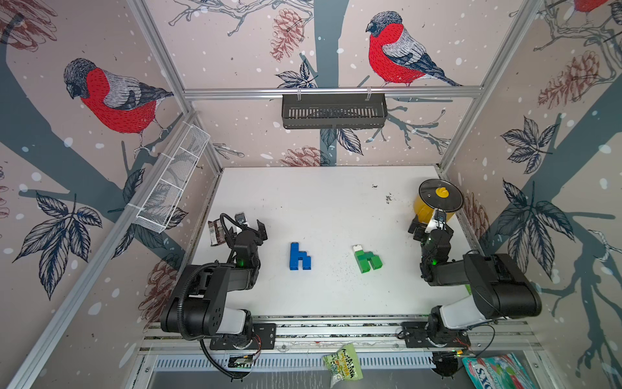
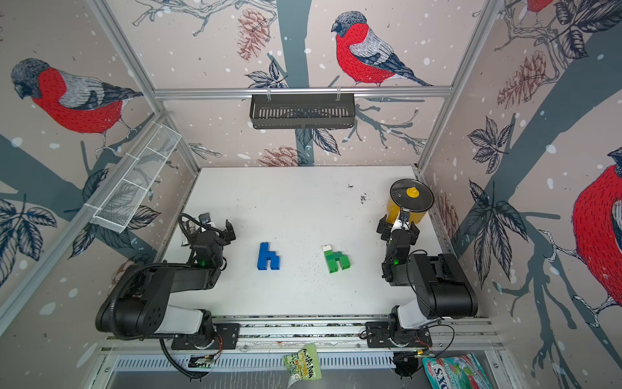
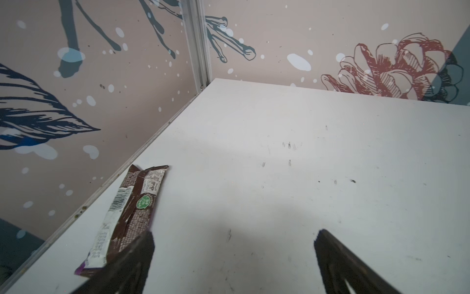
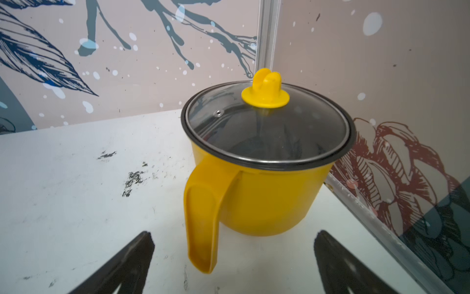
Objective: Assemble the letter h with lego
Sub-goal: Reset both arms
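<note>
Left gripper (image 3: 234, 238) jaws spread wide, holding nothing, hanging over the left side of the white tabletop (image 1: 319, 202). Just to its left, a crinkled brown snack-bar wrapper (image 3: 134, 211) lies flat by the left wall. One black finger (image 3: 137, 254) overlaps the wrapper's near end in the left wrist view; contact cannot be told.

Right gripper (image 1: 432, 229) jaws also spread wide, holding nothing, at the far right of the table. It faces a yellow metal pot (image 4: 267, 198) with a dark glass lid (image 4: 267, 127) and a yellow knob (image 4: 265, 94). The lid sits on the pot. The pot's yellow handle (image 4: 203, 219) points at the gripper, and its tip shows ahead of the fingers, apart from both. The pot stands in the far right corner, near both walls.

Lego in both top views, mid table between the two arms, well apart from both grippers:
- blue brick letter h (image 1: 299, 257), lying flat, left of centre
- green brick letter h (image 1: 367, 260), lying flat, right of centre and slightly tilted, with a single white brick (image 1: 357, 248) at the top of its stem
- the two letters are apart, with bare table between them

Outside the work area:
- black slotted basket (image 1: 333, 111) hung on the far wall rail
- white wire mesh basket (image 1: 171, 182) on the left wall
- green snack bag (image 1: 343, 368) below the near rail
- blue and red packet (image 1: 494, 370) at the near right corner
</note>
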Controlling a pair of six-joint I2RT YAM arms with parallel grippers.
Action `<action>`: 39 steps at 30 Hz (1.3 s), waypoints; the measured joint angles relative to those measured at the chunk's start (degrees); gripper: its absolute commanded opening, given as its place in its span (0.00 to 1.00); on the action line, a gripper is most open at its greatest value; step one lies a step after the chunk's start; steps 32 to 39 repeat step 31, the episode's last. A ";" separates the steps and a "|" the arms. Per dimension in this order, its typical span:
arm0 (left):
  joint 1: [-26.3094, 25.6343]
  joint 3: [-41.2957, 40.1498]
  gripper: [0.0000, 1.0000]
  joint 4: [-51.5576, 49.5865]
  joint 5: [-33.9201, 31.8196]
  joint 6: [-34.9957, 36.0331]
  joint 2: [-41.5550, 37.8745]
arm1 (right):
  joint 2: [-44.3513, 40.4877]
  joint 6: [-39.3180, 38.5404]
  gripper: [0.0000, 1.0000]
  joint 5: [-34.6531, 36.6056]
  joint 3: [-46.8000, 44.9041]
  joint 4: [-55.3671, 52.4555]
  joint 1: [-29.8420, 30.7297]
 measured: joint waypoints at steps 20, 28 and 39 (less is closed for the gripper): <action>0.28 2.40 0.99 2.54 3.91 1.86 3.19 | 0.00 0.07 0.99 -1.49 0.00 0.04 0.11; 0.28 2.40 0.99 2.54 3.93 1.86 3.19 | 0.00 0.07 0.99 -1.49 0.04 0.02 0.22; 0.28 2.40 0.98 2.56 3.93 1.86 3.17 | 0.11 0.17 1.00 -3.19 0.85 -0.42 -0.61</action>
